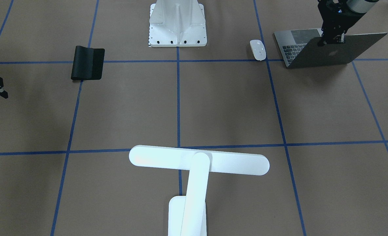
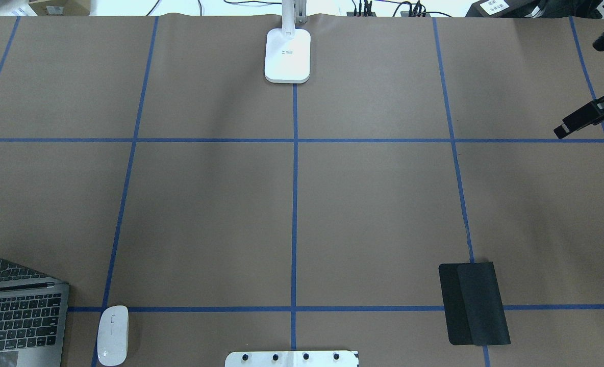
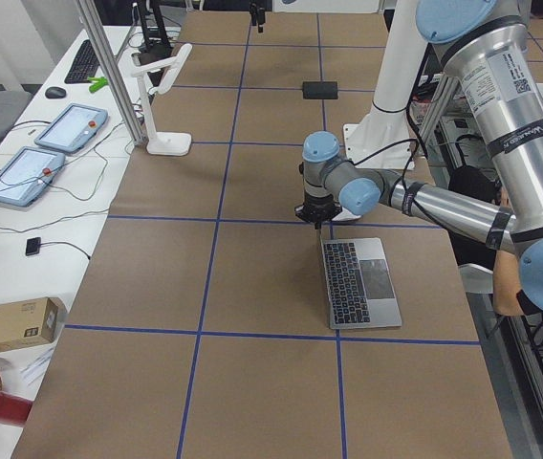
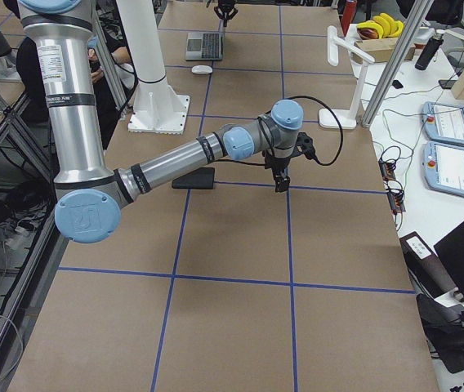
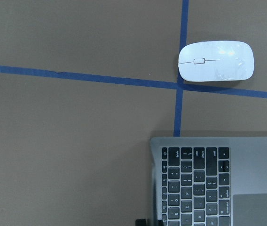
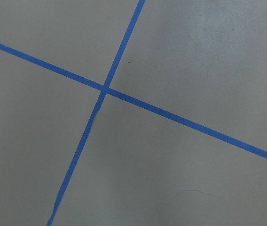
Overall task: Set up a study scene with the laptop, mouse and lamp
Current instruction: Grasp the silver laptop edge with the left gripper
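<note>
Laptop [image 1: 331, 52]: open at the table's [image 2: 205, 204] near-left corner, mouse [image 1: 258, 49] just beside it.
Left claw [image 1: 333, 40]: clenched on the lid's top edge, probably setting screen angle.
Right claw [image 2: 570, 126]: hovers well apart on the right; empty, cannot tell how open its grip is.
Lamp [image 1: 199, 160]: upright, far edge, centre.

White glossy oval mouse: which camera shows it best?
Left wrist view: the white glossy oval mouse is close, whole, unblocked. Front-facing and overhead show it small beside the grey laptop; right side view, a speck.
</note>
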Available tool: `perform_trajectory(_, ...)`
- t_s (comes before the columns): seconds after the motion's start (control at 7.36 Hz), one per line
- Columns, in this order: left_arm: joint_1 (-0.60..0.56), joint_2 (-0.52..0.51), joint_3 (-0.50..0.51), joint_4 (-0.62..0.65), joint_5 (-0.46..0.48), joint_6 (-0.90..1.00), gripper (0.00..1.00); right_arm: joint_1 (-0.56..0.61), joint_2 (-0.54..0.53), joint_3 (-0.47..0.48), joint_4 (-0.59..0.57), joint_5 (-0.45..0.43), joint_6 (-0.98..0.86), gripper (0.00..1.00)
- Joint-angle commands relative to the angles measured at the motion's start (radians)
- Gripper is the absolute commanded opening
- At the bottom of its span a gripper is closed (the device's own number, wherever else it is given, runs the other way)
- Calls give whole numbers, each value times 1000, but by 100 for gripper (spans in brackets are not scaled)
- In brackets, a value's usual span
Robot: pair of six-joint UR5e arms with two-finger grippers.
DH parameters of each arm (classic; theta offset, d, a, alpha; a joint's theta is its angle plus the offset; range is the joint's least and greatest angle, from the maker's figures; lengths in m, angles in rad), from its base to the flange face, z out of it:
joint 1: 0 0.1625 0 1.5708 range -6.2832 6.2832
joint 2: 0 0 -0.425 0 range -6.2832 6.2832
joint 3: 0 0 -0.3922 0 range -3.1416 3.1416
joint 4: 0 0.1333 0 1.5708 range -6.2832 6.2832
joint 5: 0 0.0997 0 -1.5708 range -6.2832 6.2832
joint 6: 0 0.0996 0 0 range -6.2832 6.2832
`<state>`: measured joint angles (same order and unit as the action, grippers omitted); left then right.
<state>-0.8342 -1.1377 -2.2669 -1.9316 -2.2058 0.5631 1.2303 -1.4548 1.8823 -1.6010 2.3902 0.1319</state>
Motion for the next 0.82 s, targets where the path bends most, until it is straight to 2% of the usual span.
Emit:
perform_trajectory(0.0, -38, -28, -3, 2, -5, 7, 0, 0, -1, -5, 1, 1, 0, 100)
perform_trajectory(0.41, -123, -89, 30, 22, -9, 87, 0, 0, 1, -6, 3, 3, 2, 100)
perform_trajectory(0.68, -155, -241, 38, 153, -9, 109, 0, 1, -1, -3, 3, 1, 3, 100)
